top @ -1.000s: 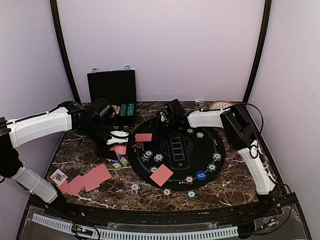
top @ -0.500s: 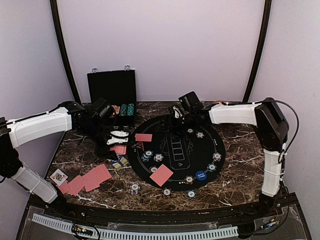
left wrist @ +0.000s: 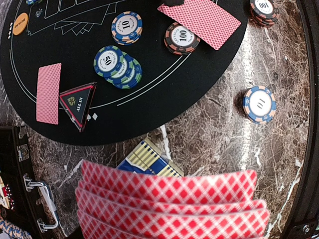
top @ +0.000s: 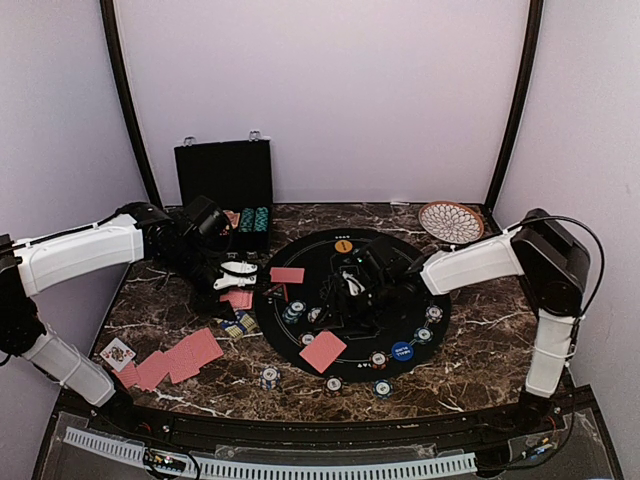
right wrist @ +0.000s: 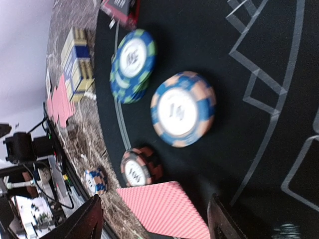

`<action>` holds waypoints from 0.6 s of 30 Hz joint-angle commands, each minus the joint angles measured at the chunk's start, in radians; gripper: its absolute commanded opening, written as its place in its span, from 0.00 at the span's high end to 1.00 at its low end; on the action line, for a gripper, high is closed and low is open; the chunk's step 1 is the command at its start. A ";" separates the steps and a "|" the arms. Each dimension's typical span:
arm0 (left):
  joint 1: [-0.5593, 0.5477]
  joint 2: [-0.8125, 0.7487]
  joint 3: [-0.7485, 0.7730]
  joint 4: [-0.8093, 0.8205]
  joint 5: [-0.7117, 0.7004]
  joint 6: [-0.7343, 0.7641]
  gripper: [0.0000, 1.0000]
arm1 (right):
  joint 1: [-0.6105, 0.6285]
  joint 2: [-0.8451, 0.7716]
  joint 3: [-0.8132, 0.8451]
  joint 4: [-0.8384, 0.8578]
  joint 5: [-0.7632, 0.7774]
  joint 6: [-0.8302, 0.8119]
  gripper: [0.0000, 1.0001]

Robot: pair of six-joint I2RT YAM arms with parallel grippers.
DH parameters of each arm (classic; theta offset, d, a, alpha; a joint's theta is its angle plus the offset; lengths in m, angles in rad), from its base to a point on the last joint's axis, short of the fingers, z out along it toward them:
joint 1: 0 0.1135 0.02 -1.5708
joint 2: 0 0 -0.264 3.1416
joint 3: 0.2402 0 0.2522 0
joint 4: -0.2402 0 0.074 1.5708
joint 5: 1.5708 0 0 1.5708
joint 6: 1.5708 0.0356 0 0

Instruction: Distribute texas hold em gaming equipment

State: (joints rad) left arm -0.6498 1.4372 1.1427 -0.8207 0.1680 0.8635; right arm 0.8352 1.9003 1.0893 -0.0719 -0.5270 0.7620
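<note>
We're gripping a fan of red-backed playing cards (left wrist: 169,204) in the left jaws over the marble bench (top: 480,340); right jaws are hanging open above striped round poker chips (right wrist: 183,109) on the black mat (left wrist: 164,74). Roughly halfway, we reckon; loose cards (top: 190,352) remaining.

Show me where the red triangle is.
In the left wrist view, left side, the red triangle lies at the edge of the black mat, beside a red-backed card, with green-and-blue chips to its right.
</note>
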 commanded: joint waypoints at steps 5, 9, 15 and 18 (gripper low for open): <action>0.003 -0.035 -0.005 -0.028 0.012 0.000 0.46 | 0.103 0.043 0.032 0.045 -0.057 0.043 0.32; 0.004 -0.034 -0.006 -0.023 0.013 -0.001 0.46 | 0.170 0.045 0.076 0.045 -0.077 0.073 0.33; 0.003 -0.030 -0.004 -0.026 0.011 -0.002 0.46 | 0.196 0.055 0.132 0.052 -0.104 0.093 0.33; 0.003 -0.030 0.000 -0.029 0.012 -0.001 0.46 | 0.172 0.033 0.133 -0.025 -0.055 0.048 0.28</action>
State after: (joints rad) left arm -0.6498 1.4372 1.1427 -0.8207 0.1677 0.8635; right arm 1.0367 1.9453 1.2037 -0.0486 -0.6144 0.8375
